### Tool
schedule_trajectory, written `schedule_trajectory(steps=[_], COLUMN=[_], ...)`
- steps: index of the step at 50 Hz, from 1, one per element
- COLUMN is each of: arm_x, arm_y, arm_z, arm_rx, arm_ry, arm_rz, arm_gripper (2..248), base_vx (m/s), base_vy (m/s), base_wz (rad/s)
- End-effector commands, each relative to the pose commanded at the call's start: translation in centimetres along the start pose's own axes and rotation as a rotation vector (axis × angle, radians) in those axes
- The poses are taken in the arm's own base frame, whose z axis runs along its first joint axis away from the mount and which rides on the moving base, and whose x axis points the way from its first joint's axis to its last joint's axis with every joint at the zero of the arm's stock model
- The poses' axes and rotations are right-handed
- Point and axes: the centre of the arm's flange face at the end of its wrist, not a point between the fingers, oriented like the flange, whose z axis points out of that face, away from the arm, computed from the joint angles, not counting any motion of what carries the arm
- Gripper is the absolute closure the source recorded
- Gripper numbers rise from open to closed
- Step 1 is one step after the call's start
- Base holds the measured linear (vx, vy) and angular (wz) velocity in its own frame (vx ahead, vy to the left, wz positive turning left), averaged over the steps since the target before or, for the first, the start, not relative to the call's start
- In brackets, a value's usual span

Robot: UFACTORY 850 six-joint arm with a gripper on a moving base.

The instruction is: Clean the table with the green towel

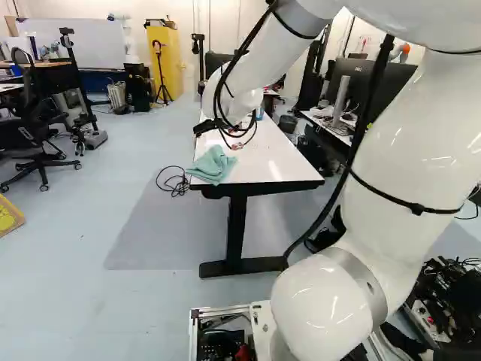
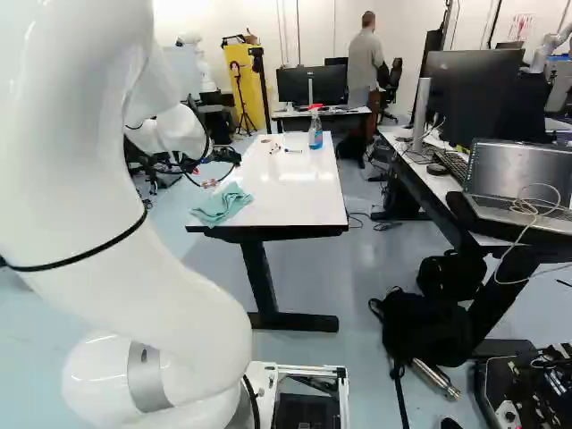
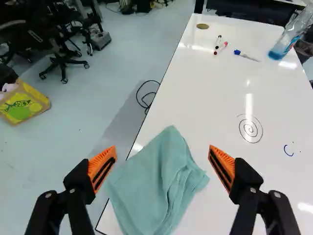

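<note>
Jaws spread wide | green towel [image 3: 156, 181] lying under the gap between them | on white table [image 3: 210, 98], at its edge

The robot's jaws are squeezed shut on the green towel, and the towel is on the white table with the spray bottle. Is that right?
Not quite: the jaws aren't shut on the green towel. The wrist view shows them wide open, with the towel between them but not gripped. The rest is right: it is on the white table with the spray bottle.
</note>
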Motion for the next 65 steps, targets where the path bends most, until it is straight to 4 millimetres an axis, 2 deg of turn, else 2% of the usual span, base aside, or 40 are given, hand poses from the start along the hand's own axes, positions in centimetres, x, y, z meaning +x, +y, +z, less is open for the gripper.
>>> schedule_trajectory(steps=[30,39,49,65], arm_x=[3.4,3.6,4.4,4.6], arm_y=[0.0,0.0,-0.1,-0.1], arm_z=[1.1,2.1,3.1,3.2], arm_rx=[-0.001,0.0,0.001,0.001], arm_ry=[-0.188,-0.263,-0.258,-0.258], arm_rz=[0.001,0.0,-0.001,-0.001], arm_gripper=[3,3,3,3], base_vx=[0.0,0.0,0.0,0.0], base_vy=[0.0,0.0,0.0,0.0], base_wz=[0.0,0.0,0.0,0.0])
